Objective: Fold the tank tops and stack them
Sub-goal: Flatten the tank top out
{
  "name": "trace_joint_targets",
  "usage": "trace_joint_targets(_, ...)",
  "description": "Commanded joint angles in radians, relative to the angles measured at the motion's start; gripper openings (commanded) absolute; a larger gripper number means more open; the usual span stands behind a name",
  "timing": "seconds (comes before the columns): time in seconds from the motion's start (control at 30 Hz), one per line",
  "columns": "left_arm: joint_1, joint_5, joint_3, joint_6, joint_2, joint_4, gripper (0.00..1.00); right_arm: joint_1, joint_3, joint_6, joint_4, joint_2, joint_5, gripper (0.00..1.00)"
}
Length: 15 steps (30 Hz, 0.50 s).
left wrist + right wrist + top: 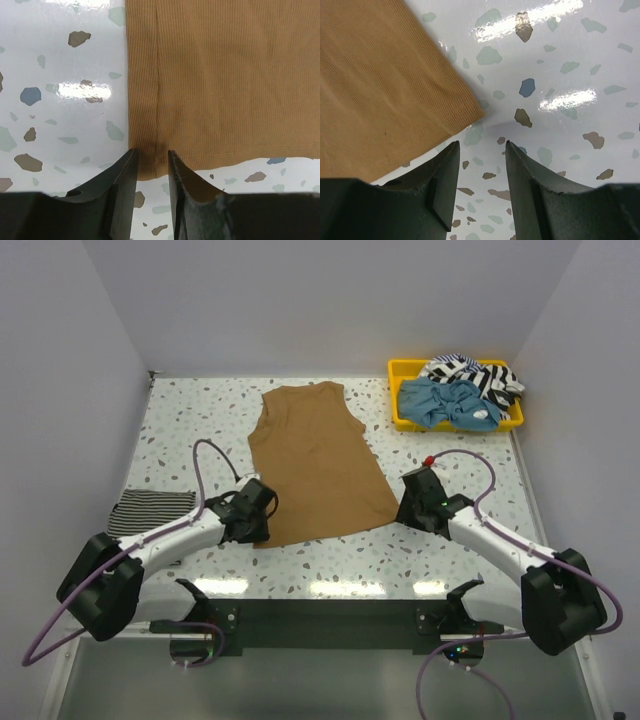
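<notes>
My left pincer (151,170) is open, with a finger on each side of the near left corner of the brown top (225,75). My right pincer (482,165) is open too, but over bare table (560,60). The other corner lies just beside it at 11 o'clock. If I squeeze now, my right pincer may grab nothing. Then lifting would pull the flat top crooked. A striped top (150,512) lies folded at 9 o'clock. Other tops (450,405) sit in the yellow tray (396,390) at 1 o'clock.
</notes>
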State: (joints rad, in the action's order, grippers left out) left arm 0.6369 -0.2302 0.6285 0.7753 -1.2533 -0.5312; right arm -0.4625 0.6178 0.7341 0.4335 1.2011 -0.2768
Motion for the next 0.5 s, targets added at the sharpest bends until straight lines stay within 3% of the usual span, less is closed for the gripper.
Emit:
trace_joint_targets(0.0, 0.018, -0.075, 0.036, 0.032, -0.029, -0.012, 0.34, 0.001, -0.007, 0.008, -0.026, -0.037, -0.013, 0.45)
trace_joint_targets(0.2, 0.024, -0.081, 0.042, 0.024, -0.061, 0.002, 0.24, 0.002, -0.007, 0.007, -0.021, -0.051, -0.012, 0.46)
trace_joint_targets(0.47, 0.023, -0.070, 0.075, -0.001, -0.057, -0.007, 0.00, 0.002, -0.020, 0.010, -0.036, -0.038, -0.005, 0.46)
